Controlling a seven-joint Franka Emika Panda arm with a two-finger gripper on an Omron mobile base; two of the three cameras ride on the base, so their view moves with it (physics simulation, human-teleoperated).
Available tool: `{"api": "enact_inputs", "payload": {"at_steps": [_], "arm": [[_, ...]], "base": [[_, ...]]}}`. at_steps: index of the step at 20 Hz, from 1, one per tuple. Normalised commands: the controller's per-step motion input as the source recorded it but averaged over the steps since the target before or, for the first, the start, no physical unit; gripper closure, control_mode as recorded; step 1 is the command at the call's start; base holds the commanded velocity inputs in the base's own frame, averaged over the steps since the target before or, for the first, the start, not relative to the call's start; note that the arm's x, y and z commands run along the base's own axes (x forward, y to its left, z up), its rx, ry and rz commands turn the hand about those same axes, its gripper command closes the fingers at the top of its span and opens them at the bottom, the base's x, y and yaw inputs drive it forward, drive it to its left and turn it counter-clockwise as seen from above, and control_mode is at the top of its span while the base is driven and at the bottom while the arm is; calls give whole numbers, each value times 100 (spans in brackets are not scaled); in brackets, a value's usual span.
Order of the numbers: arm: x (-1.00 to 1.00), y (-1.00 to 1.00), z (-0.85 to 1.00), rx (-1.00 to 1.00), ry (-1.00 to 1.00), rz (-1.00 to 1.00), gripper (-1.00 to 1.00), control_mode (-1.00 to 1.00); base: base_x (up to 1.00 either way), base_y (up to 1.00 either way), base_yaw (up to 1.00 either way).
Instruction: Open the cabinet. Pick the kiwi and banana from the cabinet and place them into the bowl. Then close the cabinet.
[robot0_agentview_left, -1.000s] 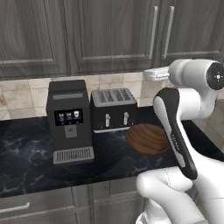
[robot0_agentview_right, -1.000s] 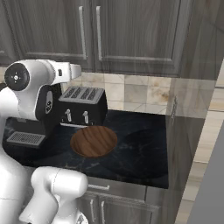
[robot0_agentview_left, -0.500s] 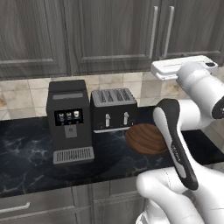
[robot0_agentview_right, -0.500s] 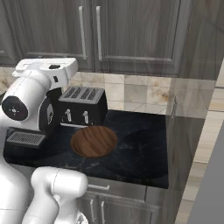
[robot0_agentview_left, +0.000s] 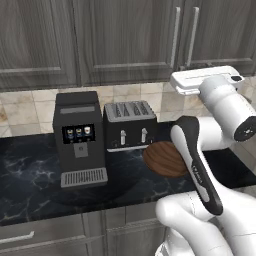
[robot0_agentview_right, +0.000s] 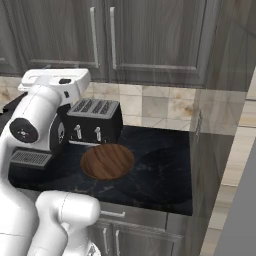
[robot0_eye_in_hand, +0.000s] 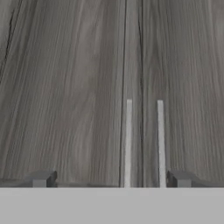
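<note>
With its doors shut, the cabinet (robot0_eye_in_hand: 78, 87) faces us, its two silver handles (robot0_eye_in_hand: 128, 140) running vertically side by side. We see the gripper (robot0_eye_in_hand: 112, 179) spread wide and empty. The bowl (robot0_agentview_right: 107, 161) rests mid-counter.

Cabinet (robot0_agentview_left: 130, 40) doors apparently shut; empty wooden bowl (robot0_agentview_right: 107, 161) on counter.

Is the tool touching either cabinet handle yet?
Apart. In the hand view the open tool frames both handles of the closed cabinet, only the left fingertip well outside them.
</note>
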Motion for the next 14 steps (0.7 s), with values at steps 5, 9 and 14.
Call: {"api": "enact_inputs", "payload": {"at_steps": [5, 9, 14], "arm": [[43, -1, 0, 0, 0, 0, -100, -100], [62, -12, 0, 0, 0, 0, -100, -100], [65, -23, 0, 1, 0, 0, -100, -100]], "base": [[0, 0, 0], [0, 0, 0], [0, 0, 0]]}}
